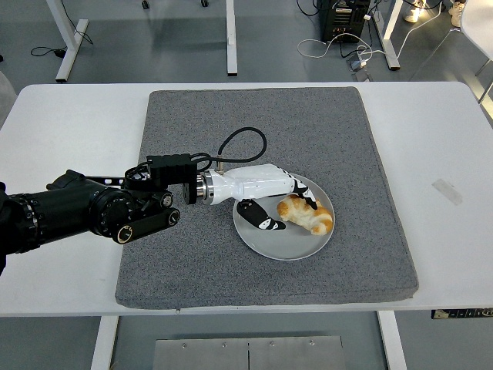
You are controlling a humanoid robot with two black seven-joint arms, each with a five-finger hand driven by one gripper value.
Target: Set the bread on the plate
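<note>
Where left hand (269, 196) overlaps bread (306, 215), contact unclear.

Bread (306, 215) on plate (283, 242), plate on mat (192, 254) right of centre, left robot hand (271, 202) just left of bread
</note>
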